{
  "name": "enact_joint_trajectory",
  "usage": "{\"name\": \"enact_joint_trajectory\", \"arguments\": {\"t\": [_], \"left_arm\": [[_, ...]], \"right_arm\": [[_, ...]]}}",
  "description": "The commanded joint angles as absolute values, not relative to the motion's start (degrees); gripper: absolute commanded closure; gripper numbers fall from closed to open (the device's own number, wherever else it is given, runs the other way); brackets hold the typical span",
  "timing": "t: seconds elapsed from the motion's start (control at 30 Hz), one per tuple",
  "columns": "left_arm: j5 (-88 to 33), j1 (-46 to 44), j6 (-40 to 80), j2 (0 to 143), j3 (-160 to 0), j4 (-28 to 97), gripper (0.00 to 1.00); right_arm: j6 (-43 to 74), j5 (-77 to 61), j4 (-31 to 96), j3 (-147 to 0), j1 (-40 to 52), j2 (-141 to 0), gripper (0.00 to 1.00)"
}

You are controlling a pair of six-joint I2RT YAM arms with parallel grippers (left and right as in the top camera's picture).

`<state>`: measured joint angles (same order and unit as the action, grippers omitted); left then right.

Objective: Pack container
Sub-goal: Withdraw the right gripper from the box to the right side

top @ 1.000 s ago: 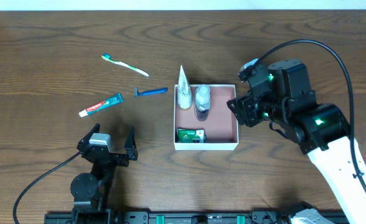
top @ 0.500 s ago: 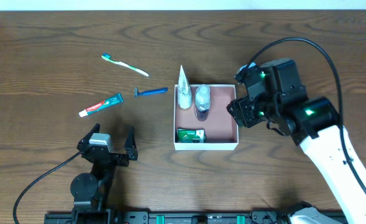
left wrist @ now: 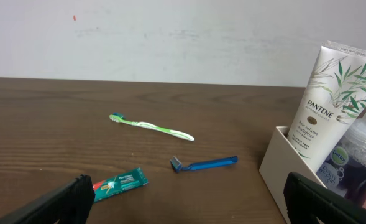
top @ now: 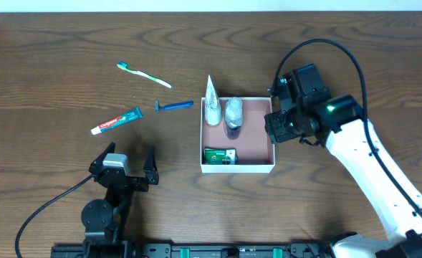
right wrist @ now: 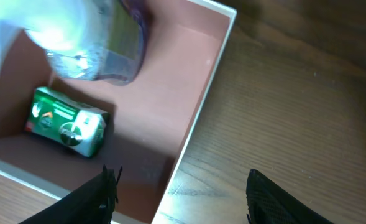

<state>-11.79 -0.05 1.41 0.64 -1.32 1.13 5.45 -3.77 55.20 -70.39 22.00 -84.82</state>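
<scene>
Over by the right wall of the container [top: 253,169], the right jaws [right wrist: 181,183] hang spread and empty, with the wall's edge running between them. In the last second that arm's bulk swung in toward the box while the jaws sank and turned, still open. The container sits mid-desk [top: 53,43] holding a tube [top: 211,107], a bottle [top: 233,115] and a green packet [top: 220,155], and its right half is bare. The left jaws [top: 128,170] sit released too. The toothbrush [top: 145,74], razor [top: 175,106] and toothpaste [top: 116,122] lie out left with open wood all around.

On the dark wooden table [top: 53,57], a green-and-white toothbrush [top: 144,74] has a blue razor [top: 175,107] at its 4 o'clock and a toothpaste tube [top: 116,121] at 7, while at the razor's 3 o'clock stand a white Pantene tube [top: 211,104] and a clear bottle [top: 233,115], with a green packet [top: 220,155] at their 6.
</scene>
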Motion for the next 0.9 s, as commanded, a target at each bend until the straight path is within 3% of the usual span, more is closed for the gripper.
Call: {"name": "enact_joint_trajectory", "arguments": {"t": [0.0,0.87], "left_arm": [[-12.5,0.2,0.7,0.6,-0.2,2.9,0.02],[-12.5,0.2,0.7,0.6,-0.2,2.9,0.02]], "right_arm": [[6.9,-1.9,55.1,-71.1,22.3,-86.9,0.35],[9.8,3.0,52.5,-71.1,18.9,-94.8,0.34]]}}
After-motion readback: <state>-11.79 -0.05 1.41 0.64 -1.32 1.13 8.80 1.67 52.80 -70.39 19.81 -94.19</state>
